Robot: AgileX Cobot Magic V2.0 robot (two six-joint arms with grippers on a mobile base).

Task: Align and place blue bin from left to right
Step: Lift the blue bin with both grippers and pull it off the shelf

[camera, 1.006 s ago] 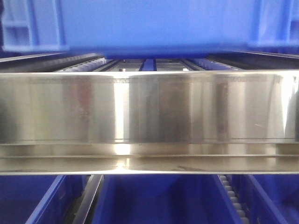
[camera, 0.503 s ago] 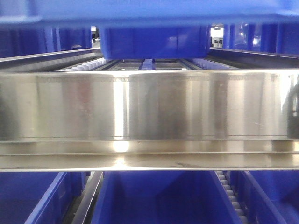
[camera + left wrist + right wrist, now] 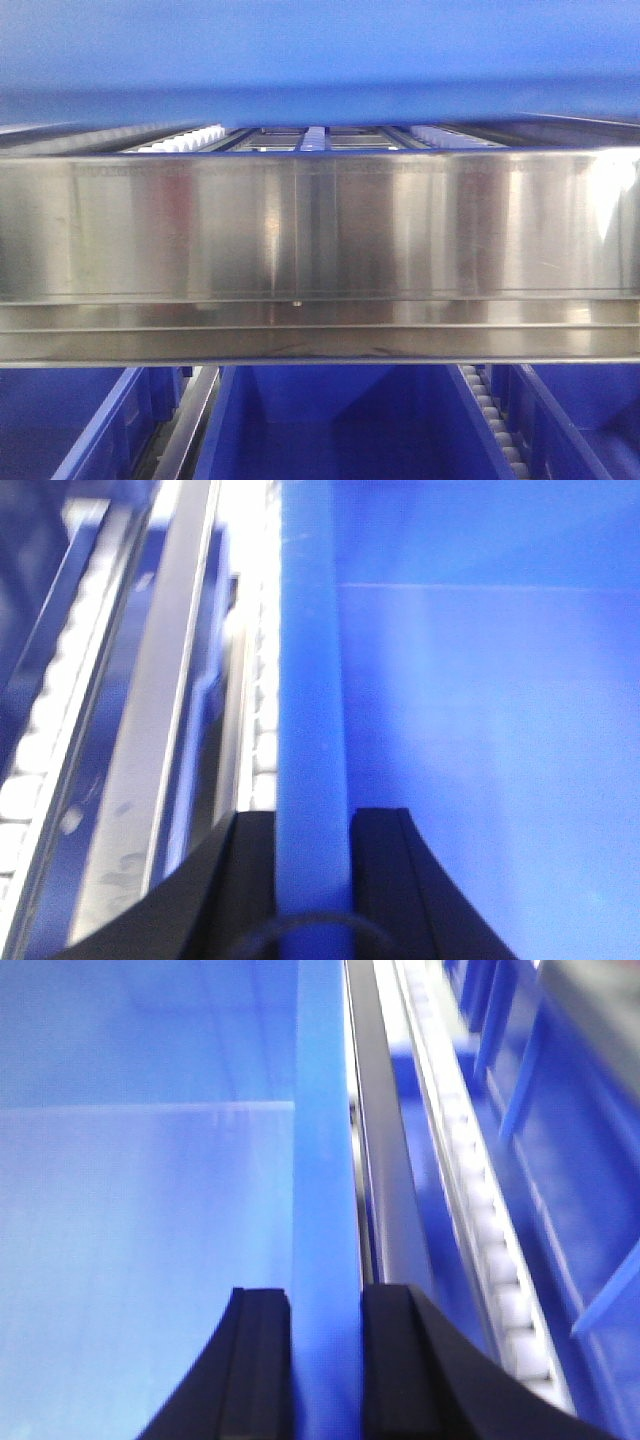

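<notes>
The blue bin (image 3: 320, 60) fills the top of the front view as a blurred blue mass above the steel shelf rail (image 3: 320, 230). In the left wrist view my left gripper (image 3: 312, 825) is shut on the blue bin's left wall rim (image 3: 308, 680), one black finger on each side. In the right wrist view my right gripper (image 3: 326, 1305) is shut on the bin's right wall rim (image 3: 325, 1140) the same way. The bin's smooth inside (image 3: 140, 1210) shows pale blue.
White roller tracks (image 3: 190, 138) run back along the shelf behind the steel rail. Roller lanes (image 3: 470, 1190) and metal guides (image 3: 160, 700) flank the bin. More blue bins (image 3: 330, 420) sit on the level below, with a roller strip (image 3: 495, 410) between them.
The blue bin has moved closer to the front camera and lower; it now hides the farther bin and the background that showed half a second ago.
</notes>
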